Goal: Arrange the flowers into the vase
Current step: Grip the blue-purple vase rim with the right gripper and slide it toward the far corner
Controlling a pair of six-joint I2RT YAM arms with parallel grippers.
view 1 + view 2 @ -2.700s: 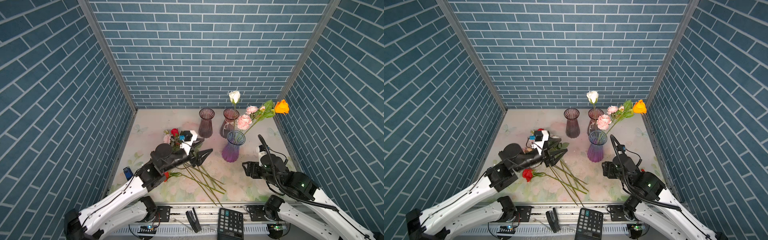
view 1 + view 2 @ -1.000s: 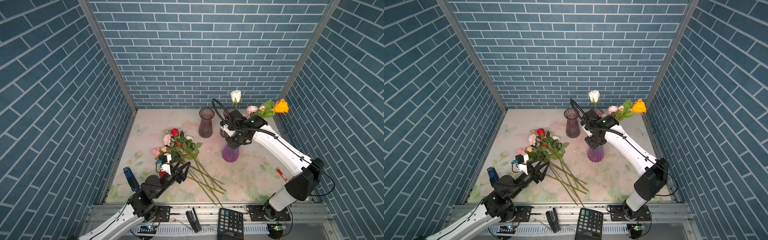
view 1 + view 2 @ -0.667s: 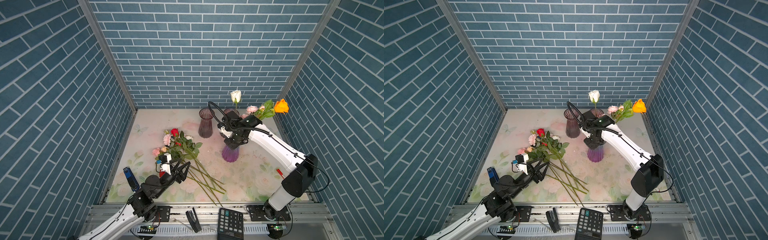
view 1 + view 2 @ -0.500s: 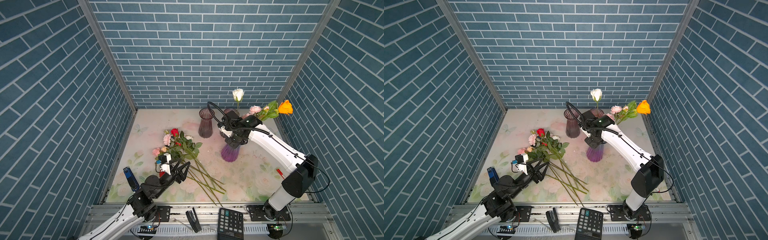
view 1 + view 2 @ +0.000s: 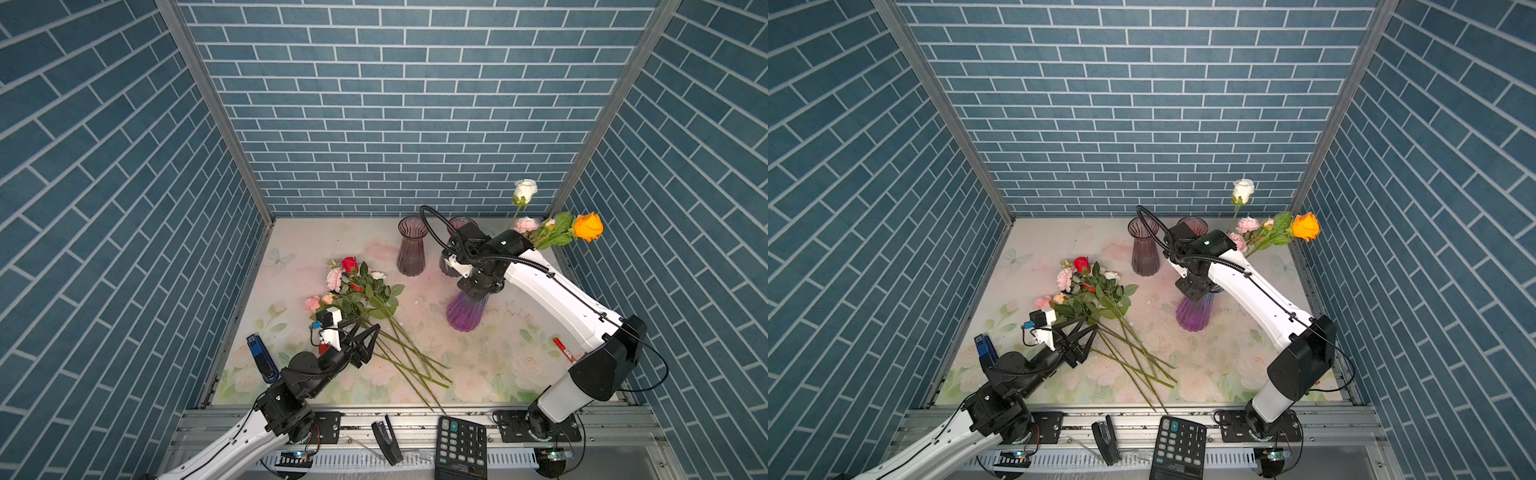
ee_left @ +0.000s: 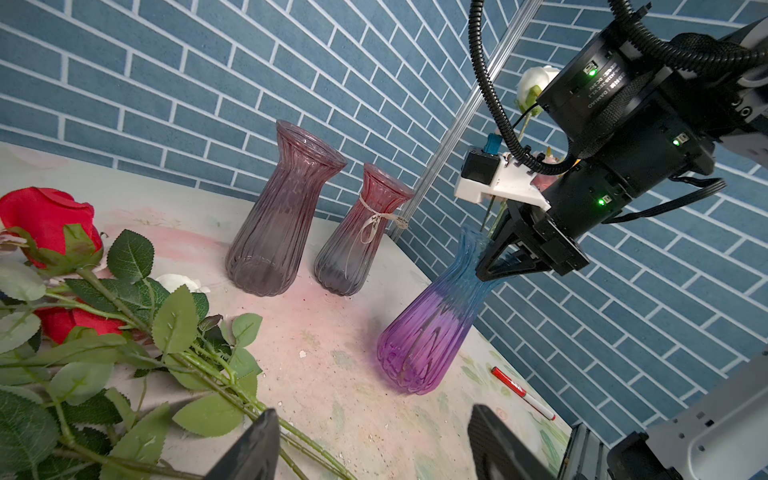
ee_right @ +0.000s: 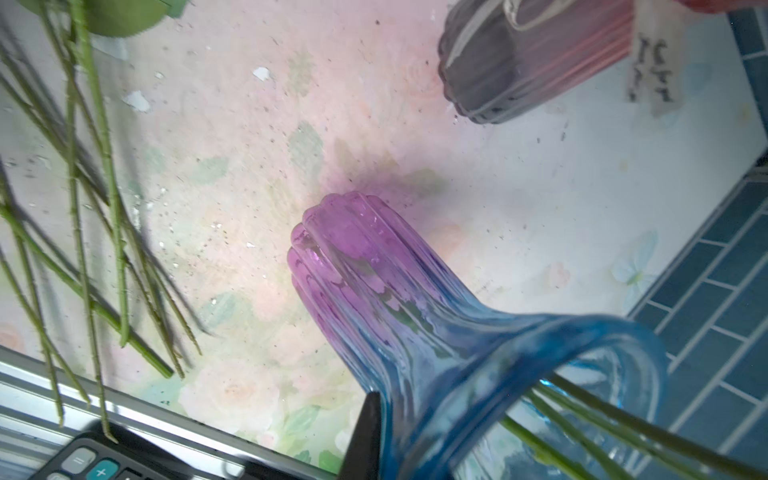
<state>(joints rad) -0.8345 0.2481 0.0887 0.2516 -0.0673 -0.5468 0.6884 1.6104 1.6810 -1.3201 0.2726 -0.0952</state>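
R gripper [image 5: 478, 294] pinches tilted vase [image 5: 465, 316] rim, its flowers [image 5: 552, 236] leaning right-rear; L gripper [image 5: 365, 332] open, empty.

Floral tabletop [image 5: 498, 361], loose flowers [image 5: 365, 291], purple-blue vase [image 5: 467, 311], two smoky vases [image 5: 411, 253]; red pen [image 5: 563, 349], perhaps, at right

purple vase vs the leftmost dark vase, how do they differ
The purple vase fades to blue at its top; the dark vase is smoky plum throughout. The purple vase holds green stems; the dark vase is empty. The right claw grips the purple vase's rim; nothing touches the dark vase. Both are ribbed glass with flared mouths.
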